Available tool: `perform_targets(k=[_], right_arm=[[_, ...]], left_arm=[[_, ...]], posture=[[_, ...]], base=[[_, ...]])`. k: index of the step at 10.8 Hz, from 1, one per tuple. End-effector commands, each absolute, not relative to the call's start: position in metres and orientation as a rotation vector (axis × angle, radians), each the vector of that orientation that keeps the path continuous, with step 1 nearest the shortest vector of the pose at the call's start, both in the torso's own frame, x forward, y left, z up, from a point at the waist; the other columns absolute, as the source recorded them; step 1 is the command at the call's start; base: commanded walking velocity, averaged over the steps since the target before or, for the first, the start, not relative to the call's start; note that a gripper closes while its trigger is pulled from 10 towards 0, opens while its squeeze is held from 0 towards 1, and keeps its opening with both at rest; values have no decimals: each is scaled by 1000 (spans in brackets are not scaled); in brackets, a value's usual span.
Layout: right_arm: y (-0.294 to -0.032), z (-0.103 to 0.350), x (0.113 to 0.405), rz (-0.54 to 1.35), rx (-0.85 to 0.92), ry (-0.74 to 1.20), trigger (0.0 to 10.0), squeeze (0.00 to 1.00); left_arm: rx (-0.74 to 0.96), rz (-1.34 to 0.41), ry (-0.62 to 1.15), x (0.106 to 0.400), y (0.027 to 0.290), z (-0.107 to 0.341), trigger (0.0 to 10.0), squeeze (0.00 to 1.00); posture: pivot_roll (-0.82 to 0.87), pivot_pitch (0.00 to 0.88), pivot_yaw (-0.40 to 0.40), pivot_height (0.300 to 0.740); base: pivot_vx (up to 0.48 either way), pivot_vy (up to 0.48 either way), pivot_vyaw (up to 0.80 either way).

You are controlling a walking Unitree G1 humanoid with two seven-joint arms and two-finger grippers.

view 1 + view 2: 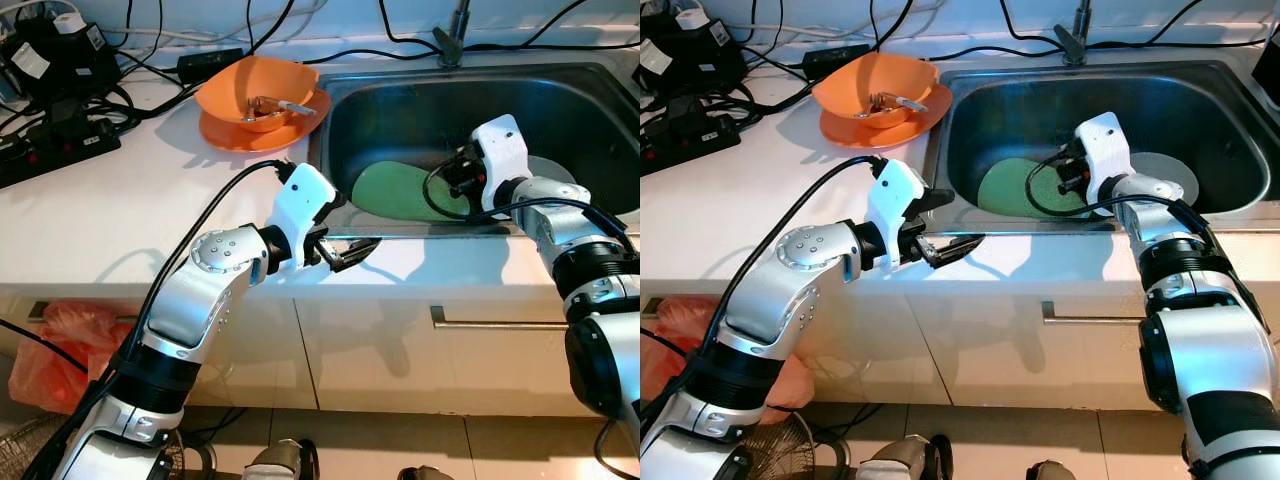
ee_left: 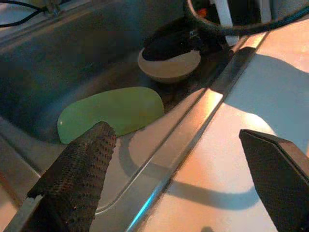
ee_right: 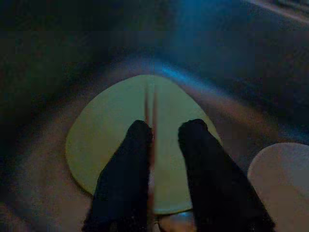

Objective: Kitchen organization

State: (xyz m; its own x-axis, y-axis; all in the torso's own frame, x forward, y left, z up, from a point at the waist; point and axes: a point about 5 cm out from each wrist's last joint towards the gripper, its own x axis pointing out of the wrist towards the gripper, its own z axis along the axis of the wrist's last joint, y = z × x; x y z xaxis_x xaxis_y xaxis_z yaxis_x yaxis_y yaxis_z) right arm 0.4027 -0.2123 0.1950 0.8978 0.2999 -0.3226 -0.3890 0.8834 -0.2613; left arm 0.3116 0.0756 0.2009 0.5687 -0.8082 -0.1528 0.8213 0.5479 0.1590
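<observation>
The right gripper (image 3: 164, 133) is down inside the steel sink (image 1: 560, 100), its 2 black fingers (image 3: 128, 179) narrowly parted over the green plate (image 1: 395, 190) on the sink floor; a pale round dish (image 2: 169, 65) sits just beside the green plate; the left gripper (image 1: 350, 252) hovers over the white counter (image 1: 100, 220) at the sink's front rim, fingers spread wide and holding nothing; an orange bowl (image 1: 255, 90) with utensils in it rests on an orange plate (image 1: 230, 135) left of the sink; black power strips (image 1: 55, 150) and cables lie beyond
</observation>
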Motion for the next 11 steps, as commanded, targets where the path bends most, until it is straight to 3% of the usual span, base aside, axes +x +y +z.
perform_targets(k=[1,5,8,9,10,11], right_arm=[[-208,201,405,393,-361,271,10000,1000],[-206,205,406,420,-390,280,10000,1000],[-211,207,406,349,-258,193,10000,1000],[-212,205,404,346,-186,152,10000,251],[-214,205,403,331,-165,121,10000,0],[-216,206,401,308,-146,78,10000,0]], left_arm=[[220,-986,67,308,76,201,10000,0],[211,-982,69,309,75,202,10000,0],[186,-899,79,316,78,197,10000,0],[179,-799,34,324,81,200,10000,0],[161,-736,16,330,83,201,10000,0],[142,-674,-21,335,85,205,10000,0]], posture=[[97,109,109,740],[95,109,106,740],[87,106,109,740],[82,105,108,740],[69,95,104,740],[52,87,101,740]], base=[[0,0,0],[0,0,0],[0,0,0],[0,0,0],[0,0,0],[0,0,0]])
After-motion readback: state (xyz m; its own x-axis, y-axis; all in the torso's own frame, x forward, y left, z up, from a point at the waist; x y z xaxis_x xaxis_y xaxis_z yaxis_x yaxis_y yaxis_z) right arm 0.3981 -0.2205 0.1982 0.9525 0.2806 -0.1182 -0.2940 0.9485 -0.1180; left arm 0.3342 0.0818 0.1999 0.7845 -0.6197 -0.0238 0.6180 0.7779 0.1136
